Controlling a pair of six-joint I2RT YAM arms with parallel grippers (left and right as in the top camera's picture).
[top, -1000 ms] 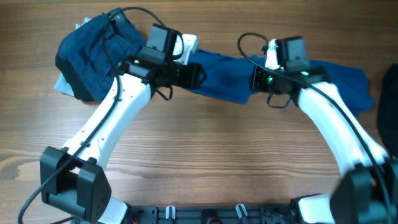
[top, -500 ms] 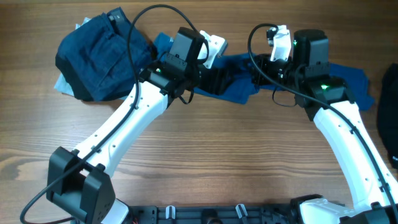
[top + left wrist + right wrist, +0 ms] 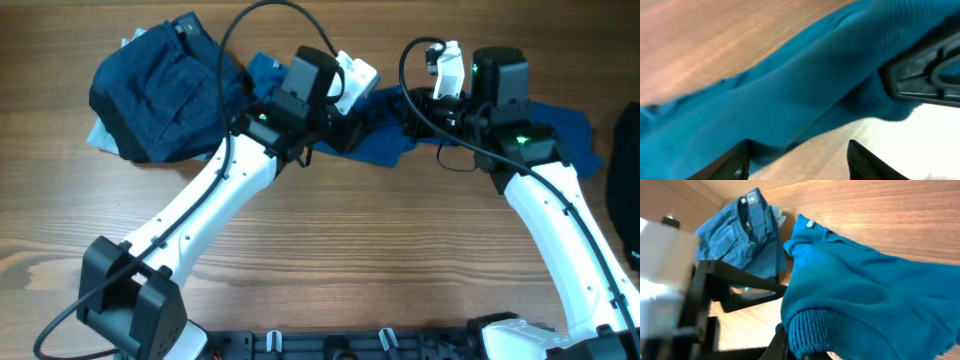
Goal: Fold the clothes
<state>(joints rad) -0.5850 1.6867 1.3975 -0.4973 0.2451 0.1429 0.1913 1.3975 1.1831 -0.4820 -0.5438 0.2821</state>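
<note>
Two arms meet over the cobalt-blue knit collared shirt (image 3: 560, 125), which lies strung out on the wooden table (image 3: 380, 260) to the right of the crumpled dark denim garment (image 3: 160, 90). The right gripper (image 3: 790, 350) is clamped on the shirt's ribbed edge, apparently raised off the wood. Nearer the denim, the left gripper (image 3: 797, 162) stands spread against the fabric, gripping nothing.

Two white-and-black robot arms are counted: the left arm (image 3: 200, 205) and the right arm (image 3: 560, 225). Three garments are made out: one cobalt-blue collared shirt (image 3: 388, 145), one dark denim garment (image 3: 150, 95) and one pale blue cloth (image 3: 100, 138). One black shape (image 3: 626, 170) is cut off at the right edge. One wooden table (image 3: 400, 260) is shown.
</note>
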